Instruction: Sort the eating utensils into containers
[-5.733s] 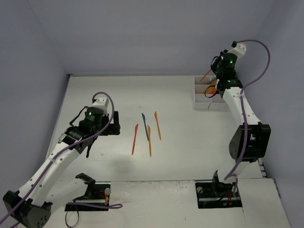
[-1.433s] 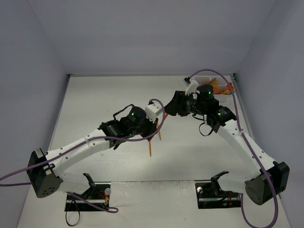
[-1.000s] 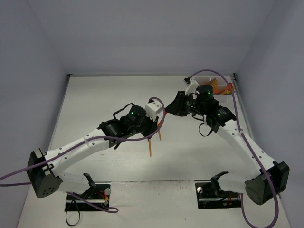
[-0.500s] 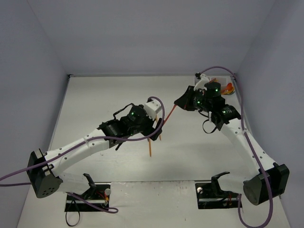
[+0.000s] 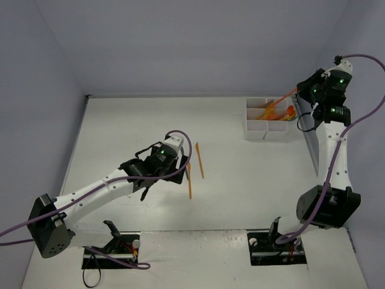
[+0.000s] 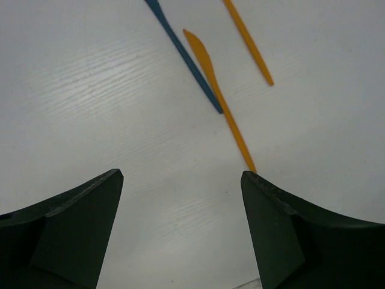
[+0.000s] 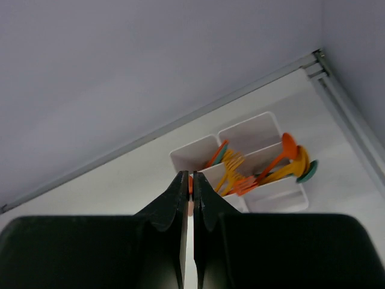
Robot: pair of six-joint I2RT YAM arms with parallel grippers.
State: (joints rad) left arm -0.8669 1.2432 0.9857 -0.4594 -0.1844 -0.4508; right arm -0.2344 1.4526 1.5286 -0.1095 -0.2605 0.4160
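A white worktop [image 5: 132, 126] enclosed by pale walls is seen from above, with two robot arms reaching out from its near edge. The left arm stretches low toward the middle of the worktop, and its claw [image 6: 180, 174] is spread wide with nothing between the two dark fingers, hovering a hand's width or so above the surface. Three loose utensils lie flat just beyond it: a blue utensil [image 6: 186, 60], an orange knife [image 6: 219, 99] lying close alongside it, with the blue one's end meeting the knife's side, and a second orange utensil [image 6: 248, 42] lying apart on the other side of the knife. The right arm is raised high at the far right corner, and its claw [image 7: 190, 176] is pressed fully closed on a thin red utensil [image 5: 281, 99]. From above, that utensil slants from the claw toward the far side of a white tray [image 5: 264, 135] of small square compartments, which sits at the far right of the worktop. Which compartment the free end is over cannot be told. In the wrist view only a sliver of red shows between the closed fingers. The tray already holds orange forks [image 7: 231, 171], orange spoons [image 7: 289, 156] and a teal spoon [image 7: 307, 171], leaning against the thin walls.
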